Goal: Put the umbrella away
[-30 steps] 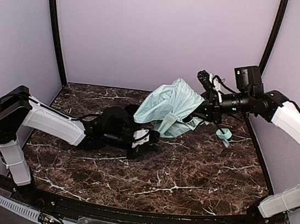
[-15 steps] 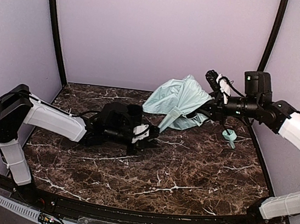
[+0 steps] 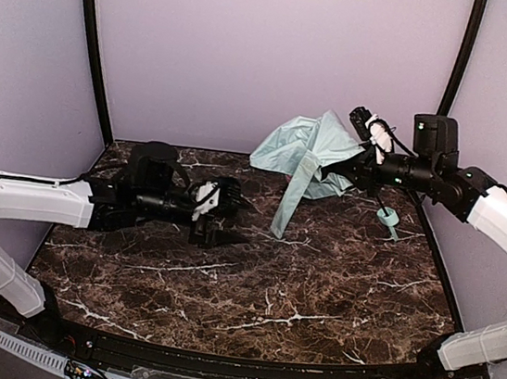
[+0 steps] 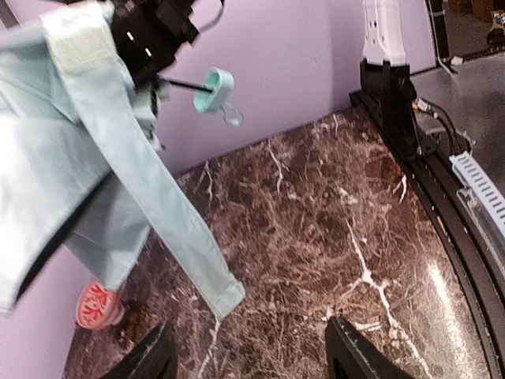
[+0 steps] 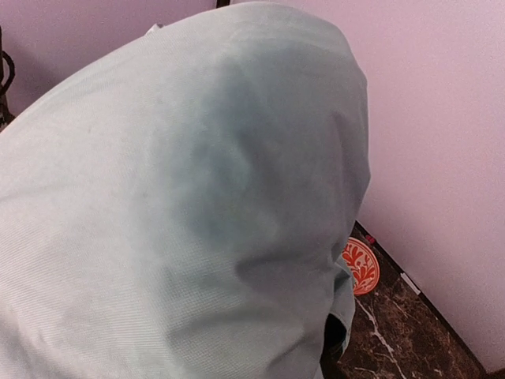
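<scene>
Progress check: not far along imo. Pale mint-green folding umbrella hangs in the air over the far right corner of the dark brown marble table, fabric loose and baggy, its long closing strap dangling toward the surface. Right gripper is clamped on it by the black shaft. Left gripper is raised left of the table's middle, fingers apart, nothing between them. Wrapping, strapping and stowing all look left to do.

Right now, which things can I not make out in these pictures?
- Right wrist view: the umbrella fabric fills the frame, hiding the right hand and its grip.
- Left wrist view: the left hand is cut off by the bottom edge.
- Red patterned object: partly behind fabric, unidentifiable.
</scene>
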Action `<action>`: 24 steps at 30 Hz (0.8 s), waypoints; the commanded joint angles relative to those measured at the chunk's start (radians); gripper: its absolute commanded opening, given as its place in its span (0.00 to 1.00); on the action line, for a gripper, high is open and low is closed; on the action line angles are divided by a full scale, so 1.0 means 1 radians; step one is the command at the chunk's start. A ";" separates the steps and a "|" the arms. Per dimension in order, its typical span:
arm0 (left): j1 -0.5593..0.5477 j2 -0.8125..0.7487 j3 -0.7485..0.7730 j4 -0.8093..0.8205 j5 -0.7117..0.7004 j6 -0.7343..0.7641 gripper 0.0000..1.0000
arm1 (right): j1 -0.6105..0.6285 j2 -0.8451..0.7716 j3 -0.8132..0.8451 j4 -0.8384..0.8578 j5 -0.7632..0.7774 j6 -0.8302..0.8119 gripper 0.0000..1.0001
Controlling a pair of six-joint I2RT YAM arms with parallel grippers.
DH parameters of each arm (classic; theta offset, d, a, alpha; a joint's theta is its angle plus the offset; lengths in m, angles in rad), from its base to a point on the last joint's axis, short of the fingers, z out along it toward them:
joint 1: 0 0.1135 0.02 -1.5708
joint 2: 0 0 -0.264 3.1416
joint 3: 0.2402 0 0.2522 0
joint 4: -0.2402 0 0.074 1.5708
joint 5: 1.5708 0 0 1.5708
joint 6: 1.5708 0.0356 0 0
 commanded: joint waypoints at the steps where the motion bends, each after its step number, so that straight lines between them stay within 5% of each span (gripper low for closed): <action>1: 0.073 -0.098 0.048 -0.019 0.156 -0.077 0.65 | -0.005 -0.041 -0.001 0.108 -0.013 -0.010 0.00; 5: 0.167 -0.036 0.111 0.150 0.045 -0.359 0.64 | -0.005 -0.054 -0.011 0.116 -0.045 -0.021 0.00; 13: 0.171 0.104 0.224 0.182 0.012 -0.493 0.76 | -0.006 -0.052 -0.011 0.134 -0.073 -0.014 0.01; 15: 0.169 0.112 0.222 0.220 0.051 -0.494 0.68 | -0.004 -0.051 -0.009 0.139 -0.079 -0.009 0.01; 21: 0.145 0.119 0.171 0.338 0.121 -0.491 0.01 | -0.005 -0.041 0.004 0.155 -0.084 0.017 0.00; 24: 0.140 0.129 0.155 0.363 0.112 -0.495 0.00 | -0.004 -0.037 0.010 0.177 -0.100 0.051 0.00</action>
